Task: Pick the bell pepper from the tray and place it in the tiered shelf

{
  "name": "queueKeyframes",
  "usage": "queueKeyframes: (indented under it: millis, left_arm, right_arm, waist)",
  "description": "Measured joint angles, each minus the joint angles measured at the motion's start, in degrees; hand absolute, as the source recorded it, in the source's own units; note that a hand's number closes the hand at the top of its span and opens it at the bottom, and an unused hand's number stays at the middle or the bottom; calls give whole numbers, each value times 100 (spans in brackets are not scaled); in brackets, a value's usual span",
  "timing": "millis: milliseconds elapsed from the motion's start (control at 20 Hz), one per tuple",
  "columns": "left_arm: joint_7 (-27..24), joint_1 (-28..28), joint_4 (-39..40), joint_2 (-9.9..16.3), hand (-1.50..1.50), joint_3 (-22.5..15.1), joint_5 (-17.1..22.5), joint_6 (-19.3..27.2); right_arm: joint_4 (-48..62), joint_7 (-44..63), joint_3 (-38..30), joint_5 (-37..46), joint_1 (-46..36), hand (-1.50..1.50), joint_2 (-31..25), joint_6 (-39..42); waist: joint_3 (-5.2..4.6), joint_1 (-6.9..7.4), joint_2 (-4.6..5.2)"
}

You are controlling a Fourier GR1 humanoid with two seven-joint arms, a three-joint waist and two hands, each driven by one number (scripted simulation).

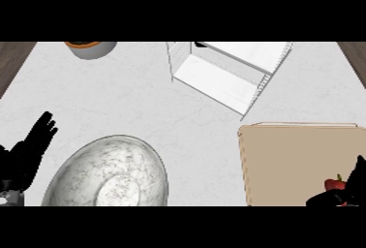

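A red bell pepper (333, 184) lies near the front right corner of the tan tray (293, 155), partly hidden. My right hand (343, 195) is at the lower right edge, right against the pepper, with fingers curling round it. The white tiered shelf (225, 72) stands at the back, right of centre, just beyond the tray. My left hand (27, 152) rests open at the left edge, fingers pointing up.
A large marbled plate (107, 172) lies at the front left between my hands. A grey pot with an orange top (91, 48) stands at the back left. Dark wood shows past the counter's left and right edges.
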Motion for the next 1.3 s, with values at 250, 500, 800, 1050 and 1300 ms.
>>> queueKeyframes:
  millis: [250, 500, 800, 1050, 1300]
  left_arm:
    - [36, 34, -75, -164, 0, 23, -146, -3]
    - [52, -21, -37, -247, 0, 75, -244, -60]
    - [154, -63, -97, -288, 0, 176, -295, -104]
    - [65, -147, 29, -326, 0, 141, -374, -181]
    - [160, -455, 5, -355, 0, -60, -417, -296]
  right_arm:
    - [174, -136, -94, -151, -50, 150, 59, -126]
    - [347, -380, -55, -86, -23, 150, -53, -273]
    - [32, -308, 148, 235, 78, 150, -113, -299]
    - [-265, -167, 963, 776, -276, 150, 141, -261]
    - [180, -39, 2374, 962, -1684, 150, 483, 0]
  waist:
    - [-36, -4, -21]
    - [-63, -2, -37]
    - [-36, -1, -26]
    - [-5, 106, 14]
    - [5, 539, 89]
